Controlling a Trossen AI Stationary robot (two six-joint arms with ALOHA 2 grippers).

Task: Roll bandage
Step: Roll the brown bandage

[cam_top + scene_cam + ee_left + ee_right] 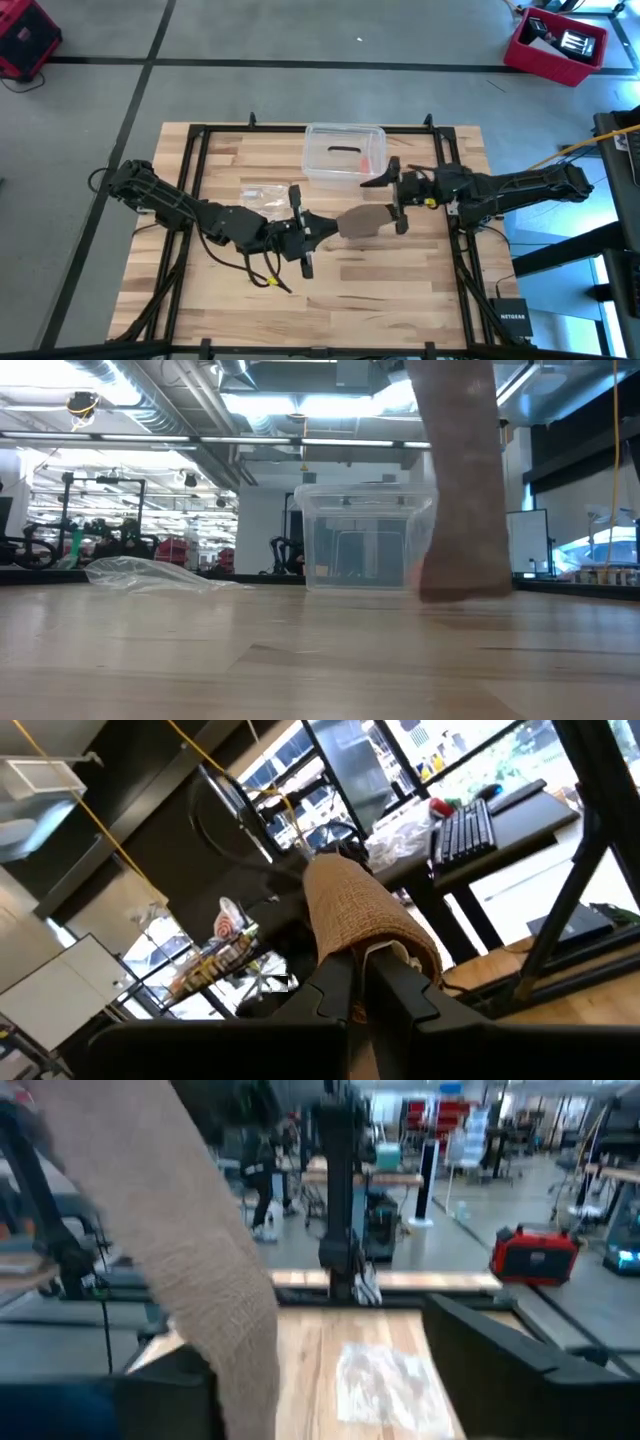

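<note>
We note a pale plank table (330, 300), grey concrete floor, left gripper (303, 228) clamped on the bandage (362, 222), right gripper (395, 195) spread wide, "NETGEAR" box (512, 321)

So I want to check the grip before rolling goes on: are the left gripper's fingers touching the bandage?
Touching. The left wrist view shows the left gripper with its fingers closed against the end of the bandage, which is pinched between them with no gap.

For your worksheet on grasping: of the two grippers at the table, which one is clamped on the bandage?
The left gripper: its fingers are shut on the bandage end, while the right gripper stands open beside the strip.
</note>
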